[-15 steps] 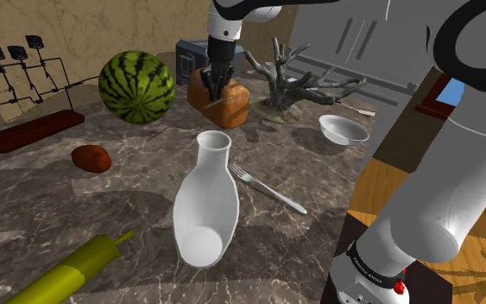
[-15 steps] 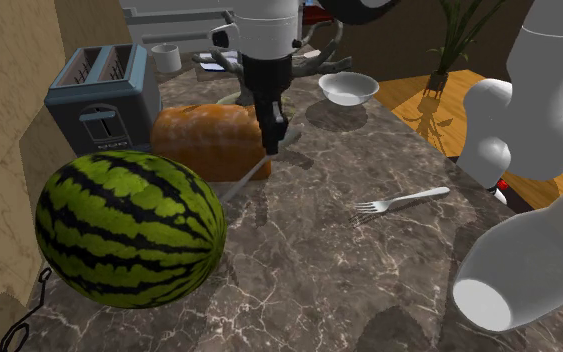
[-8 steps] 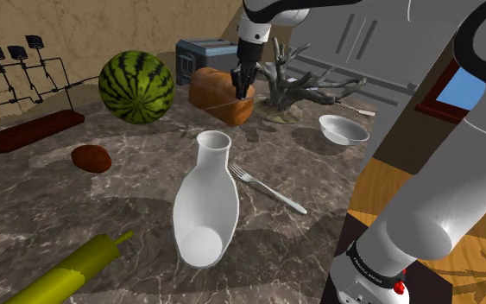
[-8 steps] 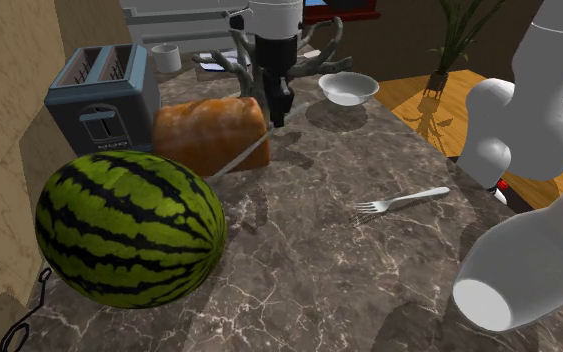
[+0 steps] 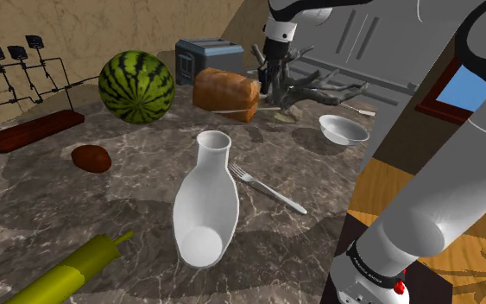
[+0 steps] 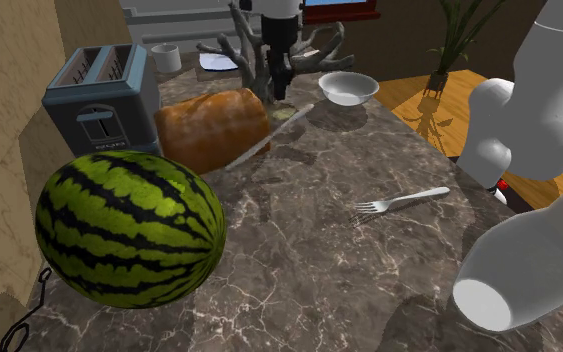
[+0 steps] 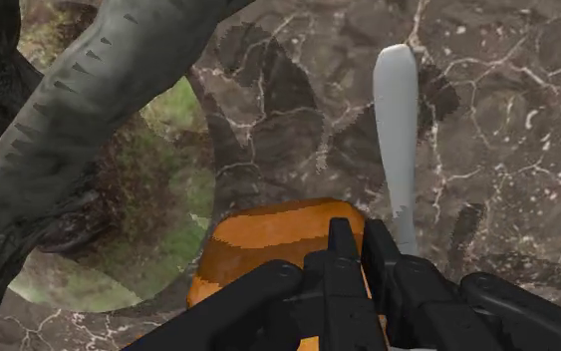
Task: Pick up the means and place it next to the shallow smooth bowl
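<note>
I see the knife [image 7: 398, 130] as a long, thin grey blade that comes out from just beside the fingers of the tool [image 7: 358, 244]. The fingers are drawn narrow, almost meeting, and the knife lies below and apart from them. Part of the knife is hidden by the fingers themselves. Right behind them is an orange rounded surface, and I cannot tell if it belongs to the knife or to the loaf.

In the second exterior view the knife is a slanted line in the upper middle of the frame. It runs from the near corner of the orange-brown loaf [image 6: 214, 125] up toward the right, below the tool.

The white bowl [image 6: 349, 88] stands to the right of the tool in that view, near it but apart. A grey branch piece [image 5: 314, 86] on a green base [image 7: 168, 110] stands just beside the tool. In the shoulder view its arms lie between the tool and the bowl, so this is the closest obstacle.

Left of the loaf, the second exterior view shows a blue-grey toaster [image 6: 99, 95], and a watermelon [image 6: 129, 225] fills the lower left.

A fork [image 5: 267, 190] lies on the dark marble counter [image 5: 129, 199] in the middle of the shoulder view. Beside it is a white vase [image 5: 206, 203] that appears to lie on its side. Both are well apart from the tool.
</note>
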Controlling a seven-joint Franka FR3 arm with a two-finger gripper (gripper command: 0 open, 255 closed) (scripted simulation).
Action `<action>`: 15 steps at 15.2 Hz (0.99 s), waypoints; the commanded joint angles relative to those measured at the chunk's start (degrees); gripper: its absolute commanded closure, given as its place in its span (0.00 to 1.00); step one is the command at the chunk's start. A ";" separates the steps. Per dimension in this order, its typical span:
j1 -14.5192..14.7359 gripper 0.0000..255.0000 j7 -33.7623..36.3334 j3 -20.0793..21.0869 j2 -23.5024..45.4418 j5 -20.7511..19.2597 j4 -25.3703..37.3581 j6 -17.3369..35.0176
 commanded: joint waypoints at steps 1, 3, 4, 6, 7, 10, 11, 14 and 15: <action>-1.43 1.00 -2.75 -1.49 -0.29 -0.10 -1.22 0.61; -1.35 1.00 -2.70 -1.38 0.21 -0.04 0.18 -0.08; -1.35 0.00 -2.70 -1.38 0.21 -0.04 0.18 -0.08; -1.05 0.00 -4.85 -1.10 -3.10 -0.07 -6.63 3.98; -0.91 0.00 -5.97 -0.99 -4.64 -0.06 -9.88 5.96; -0.49 0.00 -9.48 -0.79 -8.88 0.06 -19.07 11.71; -0.36 0.00 -10.70 -0.76 -10.18 0.13 -21.99 13.58; 0.11 0.00 -14.54 -0.87 -13.71 0.37 -30.33 19.15; 0.26 0.00 -15.54 -0.96 -14.51 0.43 -32.33 20.54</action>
